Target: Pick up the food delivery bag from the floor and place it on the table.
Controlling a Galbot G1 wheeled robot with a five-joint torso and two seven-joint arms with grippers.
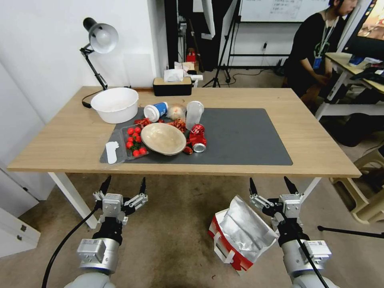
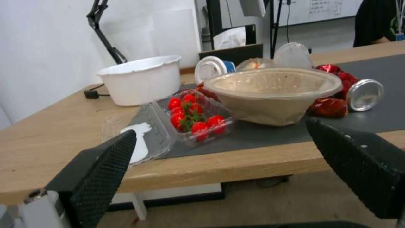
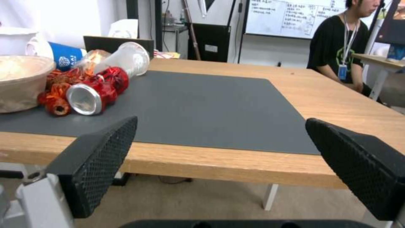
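The food delivery bag (image 1: 240, 234), white with red edges and a crinkled silver foil lining, lies tilted on the floor (image 1: 172, 244) just in front of the table's near edge. My right gripper (image 1: 271, 185) hangs open beside the bag's upper right corner, fingers pointing at the table (image 1: 324, 140), with nothing between them. My left gripper (image 1: 123, 186) is open too, over bare floor well left of the bag. The right wrist view looks between the open right gripper (image 3: 221, 120) onto the dark grey mat (image 3: 202, 107). The left gripper (image 2: 221, 128) faces the table's cluttered part.
On the table's left half stand a white tub (image 1: 115, 104), a paper bowl (image 1: 163, 138), a tomato box (image 1: 135, 141), a red can (image 1: 197, 138), cups and a tissue box (image 1: 172, 85). The mat's right half (image 1: 248, 136) is bare. A white table leg (image 1: 74, 198) stands near my left gripper.
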